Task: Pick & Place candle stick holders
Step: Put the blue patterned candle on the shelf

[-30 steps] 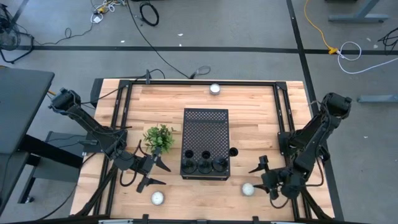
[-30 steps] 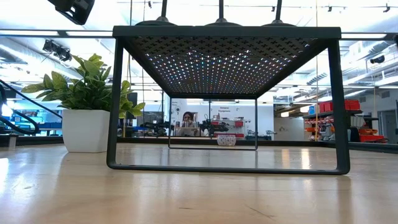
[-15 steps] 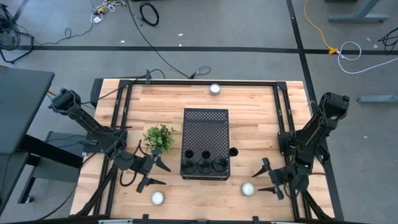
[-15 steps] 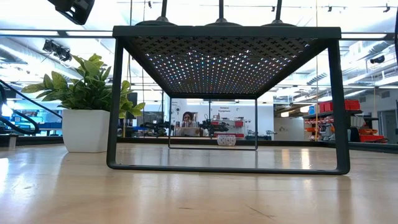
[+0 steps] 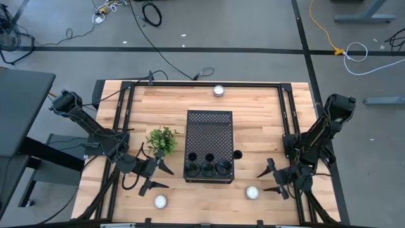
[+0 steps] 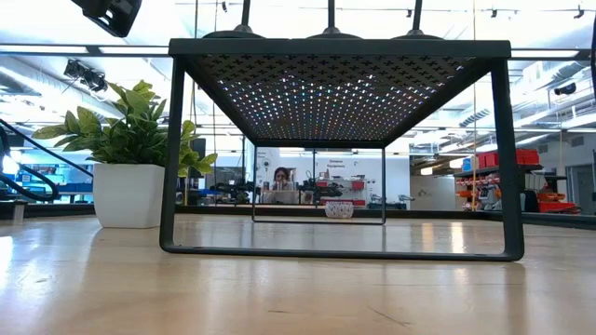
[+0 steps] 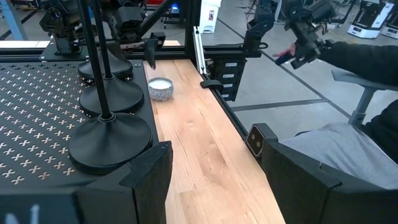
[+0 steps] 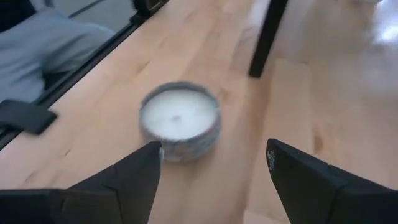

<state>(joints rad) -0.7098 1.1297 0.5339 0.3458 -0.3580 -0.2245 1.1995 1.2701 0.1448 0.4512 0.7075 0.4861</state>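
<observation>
High view | three slim black candle stick holders (image 5: 207, 166) on perforated metal stand (image 5: 209, 130) | left end effector (image 5: 159, 175), right end effector (image 5: 271, 180): both spread, empty

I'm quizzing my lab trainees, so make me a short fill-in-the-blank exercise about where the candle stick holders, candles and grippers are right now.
1. The number of candle stick holders standing on the black perforated stand is ____.
2. The potted plant sits beside the stand on the ____ arm's side.
3. The open right gripper hovers near a small white ____.
4. The left gripper holds ____.

Missing words: three; left; candle; nothing
</observation>
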